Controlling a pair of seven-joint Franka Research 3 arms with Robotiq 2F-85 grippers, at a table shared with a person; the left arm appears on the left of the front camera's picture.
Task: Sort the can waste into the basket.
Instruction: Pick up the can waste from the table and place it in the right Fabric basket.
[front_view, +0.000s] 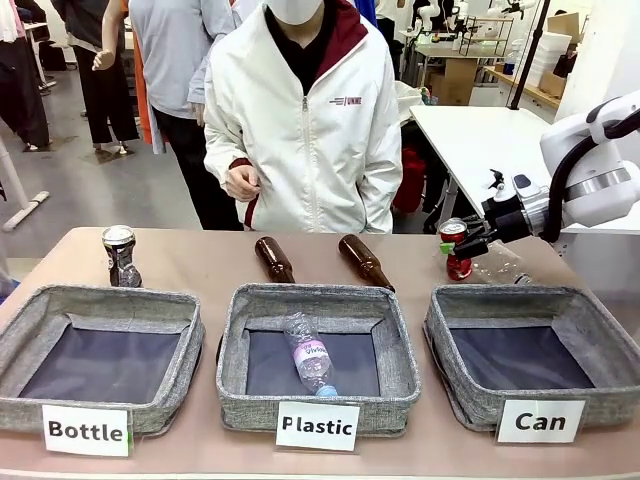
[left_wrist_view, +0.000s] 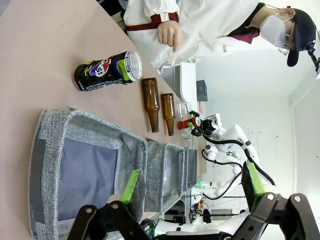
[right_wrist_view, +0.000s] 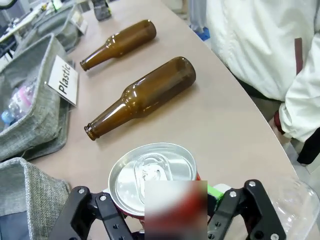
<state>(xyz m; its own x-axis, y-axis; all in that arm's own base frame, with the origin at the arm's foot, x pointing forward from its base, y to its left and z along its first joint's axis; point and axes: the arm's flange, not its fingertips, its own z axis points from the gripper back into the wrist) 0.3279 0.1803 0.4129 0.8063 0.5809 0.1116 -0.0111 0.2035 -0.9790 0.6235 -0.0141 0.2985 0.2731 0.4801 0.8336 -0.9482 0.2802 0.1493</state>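
"Can" basket (front_view: 470, 385) at the front right, two cans behind the row of baskets, neither inside it
Two cans: the red can (front_view: 457, 262) is upright behind the "Can" basket's far left corner, with the right gripper (front_view: 462, 243) clenched on it, one finger on either side just under its silver top in the right wrist view; the silver and dark can (front_view: 120, 256) stands upright, well apart, behind the "Bottle" basket (front_view: 60, 400). Off to the left of that basket the left gripper (left_wrist_view: 191, 172) hangs released, fingers spread wide and touching nothing. Three grey baskets sit side by side; the middle "Plastic" basket (front_view: 240, 390) holds one clear plastic bottle (front_view: 310, 360). Two brown glass bottles (front_view: 273, 258) lie on the tan table (front_view: 200, 255) behind it. One person (front_view: 300, 130) in a white jacket stands at the far side, with other people and a white table farther back
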